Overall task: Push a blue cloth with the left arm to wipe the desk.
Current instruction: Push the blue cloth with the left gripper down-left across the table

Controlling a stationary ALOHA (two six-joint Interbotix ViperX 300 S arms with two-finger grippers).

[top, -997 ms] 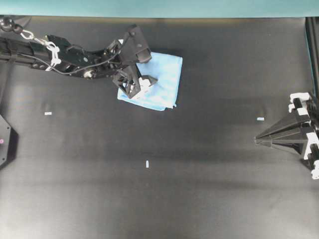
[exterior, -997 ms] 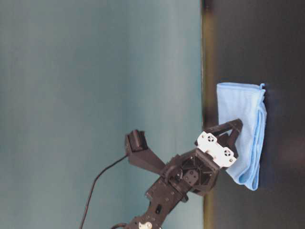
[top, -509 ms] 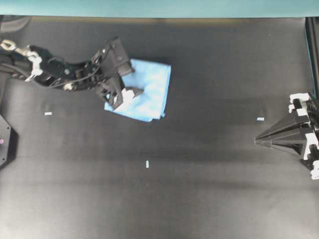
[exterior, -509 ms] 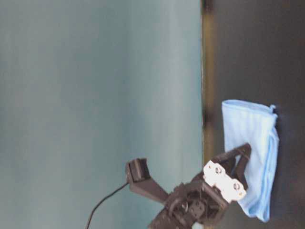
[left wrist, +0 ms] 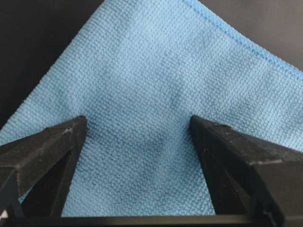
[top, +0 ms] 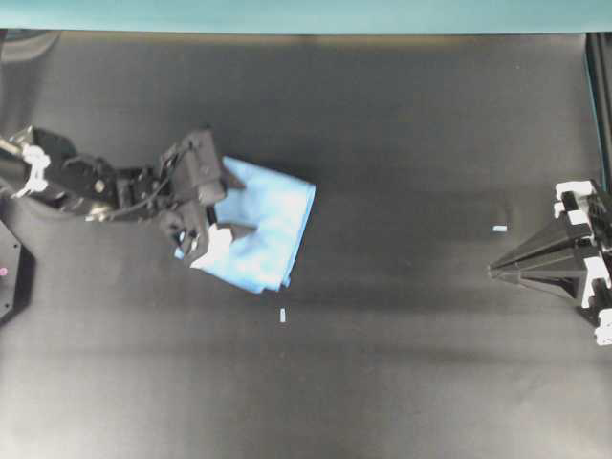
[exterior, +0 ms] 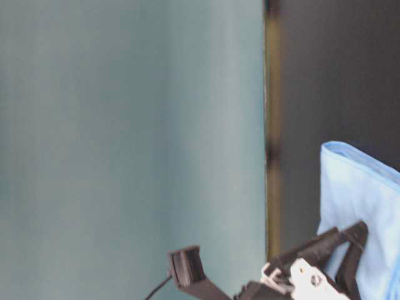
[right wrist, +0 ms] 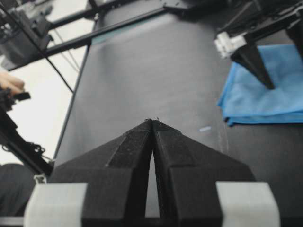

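Note:
The blue cloth (top: 266,225) lies flat on the black desk (top: 402,363), left of centre. My left gripper (top: 228,222) is open, and its two black fingers press down on the cloth's left part. In the left wrist view the cloth (left wrist: 156,71) fills the frame and the gripper (left wrist: 137,120) has its jaws spread wide on the fabric, with nothing between them. The table-level view shows the cloth (exterior: 359,187) under the gripper (exterior: 350,240). My right gripper (top: 492,272) is shut and empty at the desk's right edge, far from the cloth (right wrist: 265,99).
A teal strip (top: 306,14) runs along the far edge. Small white tape marks (top: 283,315) (top: 499,228) lie on the desk. A black frame post (top: 598,96) stands at the far right. Cables and stands show beyond the desk in the right wrist view (right wrist: 28,42).
My left gripper has slid the cloth to the left and toward the near side of the desk, and the arm has drawn back. The right arm has not moved.

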